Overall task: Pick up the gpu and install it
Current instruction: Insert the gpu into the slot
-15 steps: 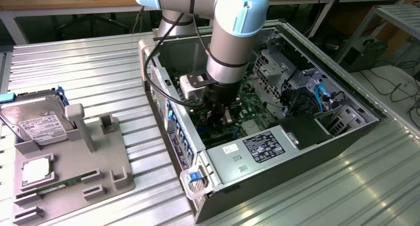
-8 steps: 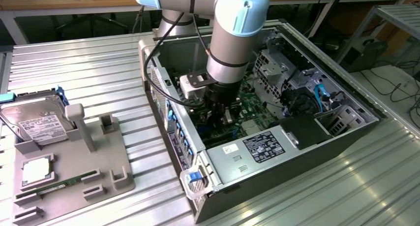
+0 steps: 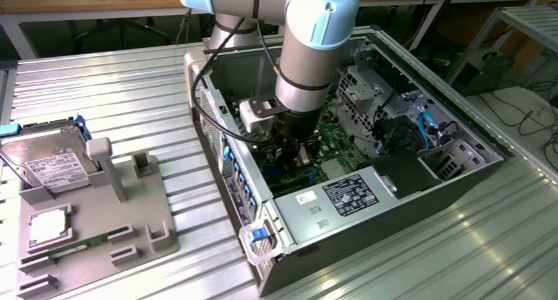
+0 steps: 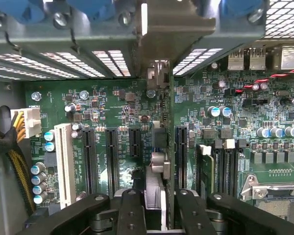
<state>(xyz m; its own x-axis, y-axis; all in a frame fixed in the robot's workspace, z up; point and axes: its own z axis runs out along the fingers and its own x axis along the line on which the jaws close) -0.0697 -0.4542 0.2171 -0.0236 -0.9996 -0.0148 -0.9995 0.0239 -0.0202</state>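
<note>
1. We see the ribbed silver metal desk (image 3: 114,84) carrying everything in the scene.
2. On it lies the open black and silver computer case (image 3: 453,182), its green motherboard (image 4: 112,98) exposed, with black expansion slots (image 4: 111,161) and one white slot (image 4: 64,161) running side by side.
3. The grey and pale-blue robot arm (image 3: 314,45) reaches down into the middle of the case.
4. At the exterior view's left, a flat grey parts tray (image 3: 131,241) sits on the desk beside the case, holding a silver hard drive with a white label (image 3: 48,163), a square silver processor chip (image 3: 48,227) and a narrow green memory stick (image 3: 83,246).
5. The thin green gpu card (image 4: 159,147) stands on edge over the motherboard, seen edge-on in the wrist view, between the slots; its silver metal bracket (image 4: 169,29) is against the case's rear wall. We cannot tell whether it is fully seated.
6. The black end effector (image 4: 154,210) is narrowed onto the gpu, with its fingers (image 4: 132,215) on either side of the card's upper edge.
</note>
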